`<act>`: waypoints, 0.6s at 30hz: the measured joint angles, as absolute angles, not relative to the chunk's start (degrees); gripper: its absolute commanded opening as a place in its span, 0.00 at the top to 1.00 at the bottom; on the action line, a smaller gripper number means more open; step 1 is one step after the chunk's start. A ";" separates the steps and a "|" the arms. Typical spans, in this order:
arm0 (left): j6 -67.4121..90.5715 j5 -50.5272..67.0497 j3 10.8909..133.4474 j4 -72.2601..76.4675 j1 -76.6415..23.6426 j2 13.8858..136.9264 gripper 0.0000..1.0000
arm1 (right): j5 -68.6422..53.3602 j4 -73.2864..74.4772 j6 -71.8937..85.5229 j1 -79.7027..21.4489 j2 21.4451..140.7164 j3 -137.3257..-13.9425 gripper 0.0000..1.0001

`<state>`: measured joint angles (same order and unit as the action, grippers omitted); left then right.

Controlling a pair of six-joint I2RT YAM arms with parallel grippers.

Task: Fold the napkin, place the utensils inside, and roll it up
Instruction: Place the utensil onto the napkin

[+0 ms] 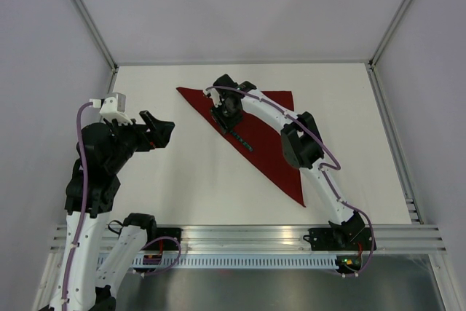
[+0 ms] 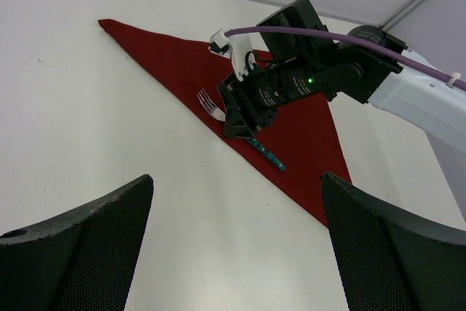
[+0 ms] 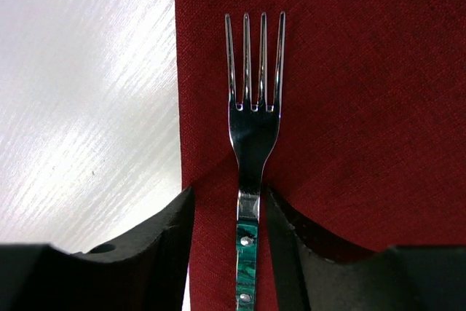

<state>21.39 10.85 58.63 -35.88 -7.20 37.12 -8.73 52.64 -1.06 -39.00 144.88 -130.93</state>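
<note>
On the left side of the bench (image 1: 182, 187) I see the left gripper (image 1: 159, 131) hanging above the bare white surface. It points toward the middle. Its fingers (image 2: 87, 245) are spread as wide as they go, with nothing between them and nothing touching them. It is well apart from the cloth.

Moving right, the napkin (image 1: 271, 152) lies flat, folded into a dark red triangle, across the middle of the bench. One short side runs along near the far edge. The other comes down toward the near edge, roughly parallel to the right edge, so the square corner faces the far right corner of the bench. The long edge slants from the far left down to a point toward the near right.

The fork (image 3: 253, 129) rests on the napkin just inside that long edge and in line with it. Its silver tines point toward the far left tip of the triangle and its teal handle toward the near right.

The right gripper (image 3: 229, 198) is low over the fork, one finger on each side of the handle just below the neck. The jaws are parted. I see red cloth between the handle and the finger on the bare-bench side, so it has no grip on the fork.
</note>
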 measured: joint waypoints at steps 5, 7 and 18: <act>21.41 12.16 58.63 -35.33 -7.20 37.41 0.00 | -8.60 52.62 -1.21 -39.00 142.23 -128.70 0.45; 21.43 13.63 58.15 -33.34 -7.20 37.45 0.00 | -8.49 52.51 -1.26 -38.76 139.52 -127.28 0.44; 22.31 11.22 49.63 -14.61 -24.18 44.58 0.00 | -11.84 42.13 0.82 -21.56 102.56 -107.61 0.41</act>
<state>22.31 11.22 49.63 -14.61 -24.18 44.58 -11.84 42.13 0.82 -21.56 102.56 -107.61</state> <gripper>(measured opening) 0.993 0.586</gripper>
